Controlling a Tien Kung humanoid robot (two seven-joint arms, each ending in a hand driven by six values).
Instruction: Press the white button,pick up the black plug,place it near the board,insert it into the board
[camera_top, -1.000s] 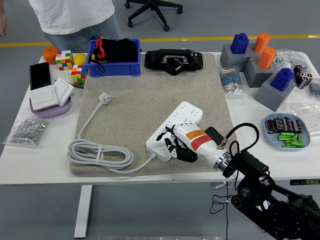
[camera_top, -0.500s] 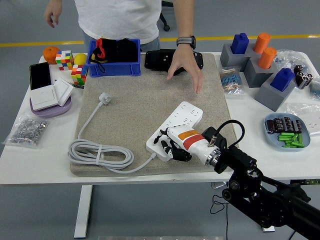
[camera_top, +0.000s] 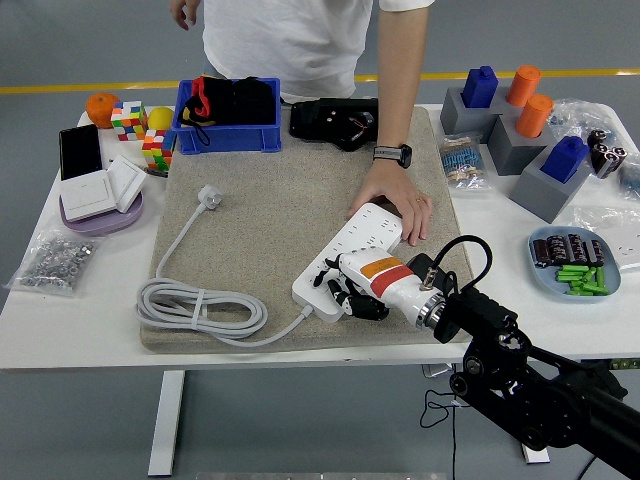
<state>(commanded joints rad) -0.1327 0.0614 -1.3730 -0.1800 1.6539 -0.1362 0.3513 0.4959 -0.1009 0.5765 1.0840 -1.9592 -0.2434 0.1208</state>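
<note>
One step only is under way: the right hand (camera_top: 352, 290), fingers curled and holding nothing, presses down at the near end of the white power strip (camera_top: 345, 260), whose far end a person's hand (camera_top: 393, 200) steadies. No black plug is identifiable, so picking, placing and inserting remain.

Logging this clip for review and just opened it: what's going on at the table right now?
The robot's right hand rests with curled fingers on the near end of the white power strip, which lies on the beige mat, apparently pressing there. A person across the table has laid a hand on the strip's far end. The strip's white cord lies coiled on the mat. No black plug is held. The left hand is out of view.
</note>
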